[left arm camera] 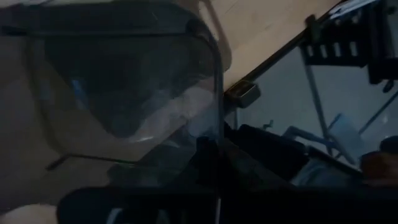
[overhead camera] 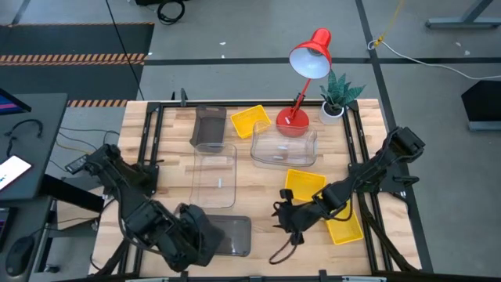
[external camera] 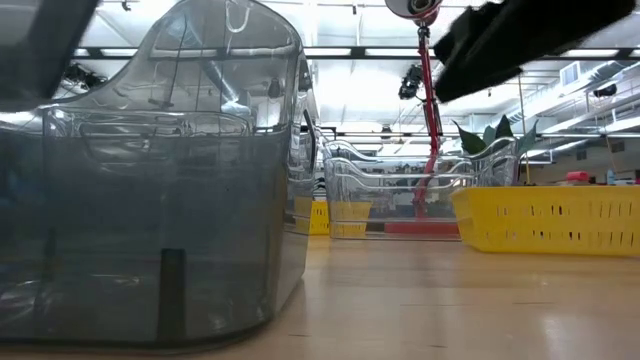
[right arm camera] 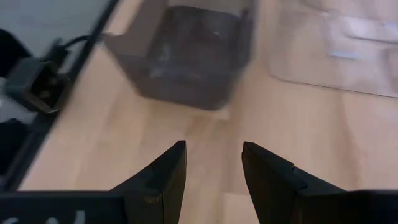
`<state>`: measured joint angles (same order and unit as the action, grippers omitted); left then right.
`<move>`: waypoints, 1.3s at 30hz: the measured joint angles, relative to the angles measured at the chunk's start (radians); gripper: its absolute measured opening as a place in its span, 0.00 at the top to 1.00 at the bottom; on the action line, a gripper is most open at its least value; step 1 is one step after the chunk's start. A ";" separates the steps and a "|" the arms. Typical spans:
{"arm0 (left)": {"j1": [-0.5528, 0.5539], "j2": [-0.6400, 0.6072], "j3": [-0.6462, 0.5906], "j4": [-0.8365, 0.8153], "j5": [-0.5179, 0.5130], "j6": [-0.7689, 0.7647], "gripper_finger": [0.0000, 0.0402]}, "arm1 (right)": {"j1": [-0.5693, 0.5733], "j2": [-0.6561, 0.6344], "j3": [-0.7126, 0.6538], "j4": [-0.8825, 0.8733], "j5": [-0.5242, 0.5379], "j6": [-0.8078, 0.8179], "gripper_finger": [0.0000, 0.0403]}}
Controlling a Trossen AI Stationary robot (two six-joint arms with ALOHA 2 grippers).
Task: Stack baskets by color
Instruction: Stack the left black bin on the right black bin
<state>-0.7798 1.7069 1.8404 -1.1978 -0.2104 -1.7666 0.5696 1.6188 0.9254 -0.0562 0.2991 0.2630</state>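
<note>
A smoky dark grey basket (overhead camera: 233,236) (external camera: 150,230) is at the table's near edge, with my left gripper (overhead camera: 196,235) (left arm camera: 214,180) holding another at its left end. My right gripper (overhead camera: 283,221) (right arm camera: 213,165) hovers open over bare wood just right of that basket (right arm camera: 186,56), pointing at it and touching nothing. A third grey basket (overhead camera: 209,127) and a yellow one (overhead camera: 249,119) rest on their bases at the far side. Two clear baskets (overhead camera: 215,176) (overhead camera: 283,145) sit mid-table. Two more yellow baskets (overhead camera: 304,184) (overhead camera: 344,227) lie under and beside my right arm. My left gripper is shut on the held grey basket's wall (left arm camera: 217,106), coming from the table's left and slanting down. The smoky wall runs down into the dark fingers, which hide the place of contact. Whether the held basket is clear of the table cannot be told.
A red desk lamp (overhead camera: 309,63) and a small potted plant (overhead camera: 338,95) stand at the far right. Black frame rails (overhead camera: 362,149) run along the table's edges. Bare wood lies between the near grey basket and the near yellow basket.
</note>
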 joint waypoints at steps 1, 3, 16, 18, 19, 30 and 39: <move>0.004 0.000 0.000 0.006 0.000 0.004 0.98 | 0.005 0.000 -0.021 0.038 -0.008 -0.006 0.60; 0.014 0.000 0.000 0.031 0.000 0.022 0.98 | 0.013 0.000 -0.048 0.103 -0.009 -0.021 0.60; 0.071 0.012 0.016 0.227 -0.108 0.158 0.98 | 0.022 0.000 -0.103 0.210 -0.009 -0.105 0.60; 0.072 0.025 0.016 0.230 -0.108 0.128 0.98 | 0.022 0.000 -0.103 0.182 -0.001 -0.110 0.60; 0.072 0.033 0.016 0.237 -0.106 0.114 0.98 | 0.022 0.000 -0.103 0.170 0.007 -0.114 0.60; 0.091 0.125 0.015 0.259 0.000 -0.035 0.98 | 0.004 -0.006 -0.102 0.088 0.021 -0.143 0.60; 0.121 0.171 0.015 0.238 0.067 -0.048 0.98 | 0.004 -0.081 -0.101 0.055 0.017 -0.150 0.60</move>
<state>-0.6584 1.8777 1.8557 -0.9602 -0.1432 -1.8147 0.5735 1.5375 0.8246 -0.0015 0.3166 0.1125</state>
